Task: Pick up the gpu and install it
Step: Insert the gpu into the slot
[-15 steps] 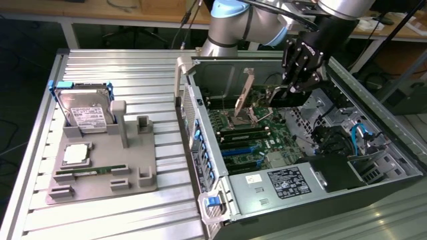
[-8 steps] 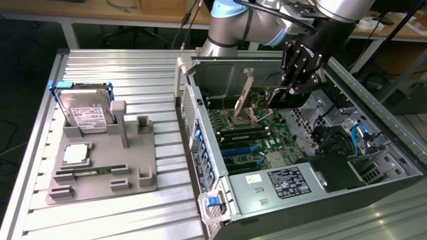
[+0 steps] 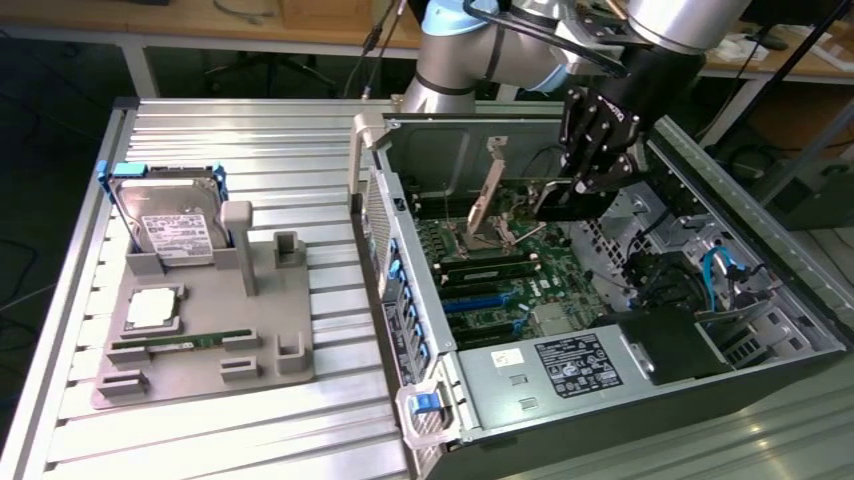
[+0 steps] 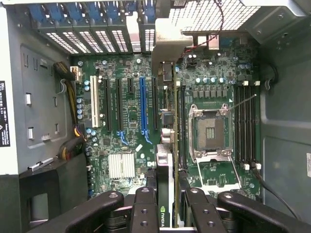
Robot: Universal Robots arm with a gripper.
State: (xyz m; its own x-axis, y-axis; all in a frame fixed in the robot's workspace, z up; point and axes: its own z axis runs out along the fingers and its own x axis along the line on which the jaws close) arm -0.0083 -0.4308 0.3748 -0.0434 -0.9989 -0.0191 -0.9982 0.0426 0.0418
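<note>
On the exterior view's left, a ribbed metal counter (image 3: 267,130) carries a grey holder (image 3: 187,368). In this holder a silver hard drive (image 3: 171,215) stands upright at the far end. A square processor chip (image 3: 154,308) lies flat nearer to the camera, and a narrow green memory stick (image 3: 180,343) lies just beside the chip. More to the right stands an open computer case (image 3: 400,260), touching the counter's ribs, with the green motherboard (image 3: 501,285) visible inside. Above the far part of the motherboard, the black gripper (image 3: 581,195) of the arm reaches down into the case. In the wrist view the gripper (image 4: 166,204) pinches a graphics card (image 4: 164,165): its fingers (image 4: 145,201) press on the two faces of the card, which is seen from its edge and has a green logo on it. The card hangs over the motherboard, on a line between the row of long slots, one of them blue (image 4: 143,109), and the empty processor socket (image 4: 209,133). I cannot tell whether the card's lower edge already touches a slot.
</note>
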